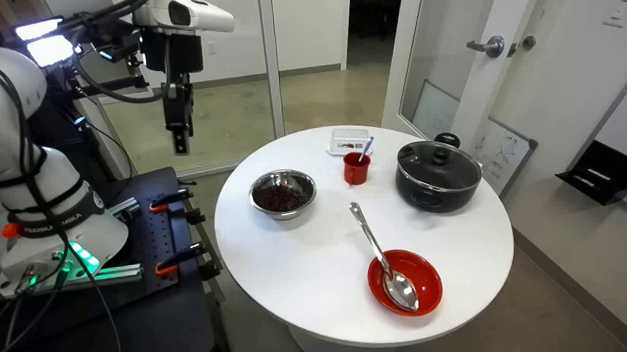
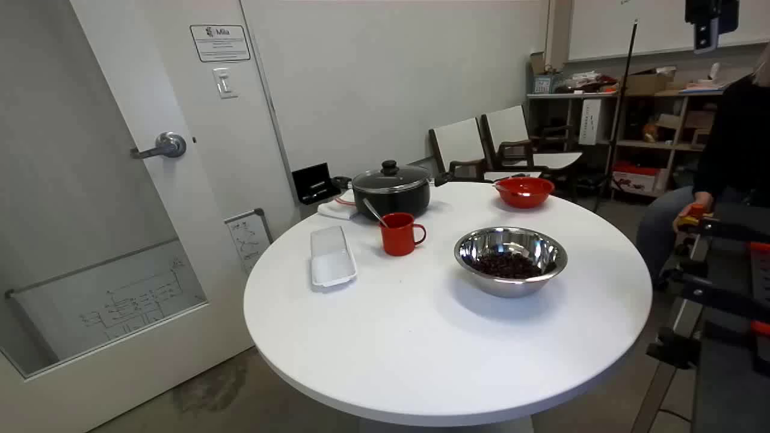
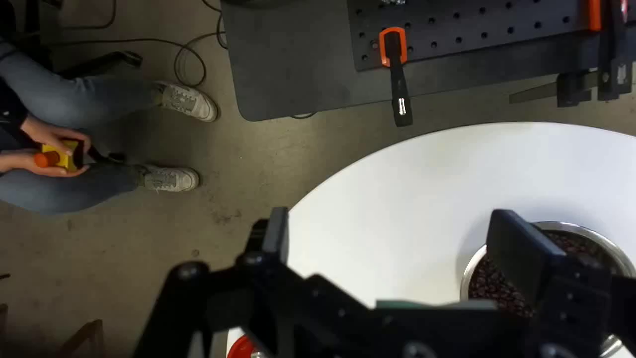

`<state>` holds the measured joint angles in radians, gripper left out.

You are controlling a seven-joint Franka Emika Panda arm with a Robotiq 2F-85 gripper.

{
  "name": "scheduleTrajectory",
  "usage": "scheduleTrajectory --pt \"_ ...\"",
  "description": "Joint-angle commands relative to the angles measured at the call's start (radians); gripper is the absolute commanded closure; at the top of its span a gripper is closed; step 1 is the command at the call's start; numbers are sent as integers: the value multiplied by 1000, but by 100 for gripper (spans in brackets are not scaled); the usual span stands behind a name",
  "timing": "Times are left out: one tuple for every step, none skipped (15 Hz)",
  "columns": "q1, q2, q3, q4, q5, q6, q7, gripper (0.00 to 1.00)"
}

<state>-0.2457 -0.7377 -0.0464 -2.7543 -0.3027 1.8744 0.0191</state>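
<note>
- how does the gripper stand?
- spread wide; it hangs high, well apart from everything on the white table.
- and where is the steel bowl?
- on that table, closest to the gripper, holding dark beans. a red mug stands nearby; farther off, a lidded black pot and a red bowl with a steel spoon in it.

I'm facing a round white table. Near its left edge stands a round stainless-steel bowl; by the back edge, an open rectangular plastic box, with a red cylindrical mug just in front. Toward the right edge sits a round black pot with a see-through lid, a white cloth-like bundle beside it. A round red bowl rests near the front edge.
</note>
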Motion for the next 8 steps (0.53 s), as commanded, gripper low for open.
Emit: scheduleTrajectory --pt "20 0 -18 2 -11 -6 11 0" --pt "20 0 -18 2 -11 -6 11 0" --pt "20 0 -18 2 -11 -6 11 0" --pt "20 0 -18 2 -11 -6 11 0" --pt "11 8 -2 16 -11 -32 43 0" --pt "40 2 -22 18 47 15 42 0" --pt "62 1 -32 25 115 54 65 0" --pt "87 18 -11 50 177 62 102 0"
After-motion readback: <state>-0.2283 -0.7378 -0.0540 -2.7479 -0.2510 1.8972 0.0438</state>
